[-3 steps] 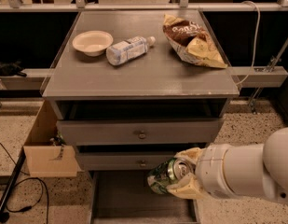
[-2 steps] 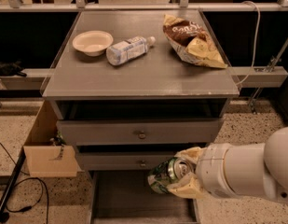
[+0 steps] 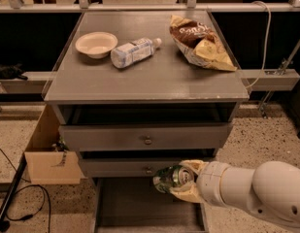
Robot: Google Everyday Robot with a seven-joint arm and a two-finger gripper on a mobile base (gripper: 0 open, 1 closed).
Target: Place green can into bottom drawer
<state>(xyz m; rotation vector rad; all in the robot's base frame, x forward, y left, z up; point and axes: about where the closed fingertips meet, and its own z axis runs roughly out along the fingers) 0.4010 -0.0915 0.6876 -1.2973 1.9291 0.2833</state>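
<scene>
1. We count one small green aluminium drink can [image 3: 167,178], three grey drawers [image 3: 115,139], and, on the grey cabinet top [image 3: 154,79], one cream bowl [image 3: 96,44], one pale plastic bottle [image 3: 131,53] and one crinkled snack bag [image 3: 200,43].
2. The white arm [image 3: 258,193] enters from the lower right. Its gripper [image 3: 182,181] clasps the can, tipped sideways, over the open bottom drawer [image 3: 140,208] at lower centre.

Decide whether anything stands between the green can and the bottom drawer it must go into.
Nothing visible does. The end effector holds the green can above the open bottom drawer, in front of the middle drawer, with only open space below the can.
</scene>
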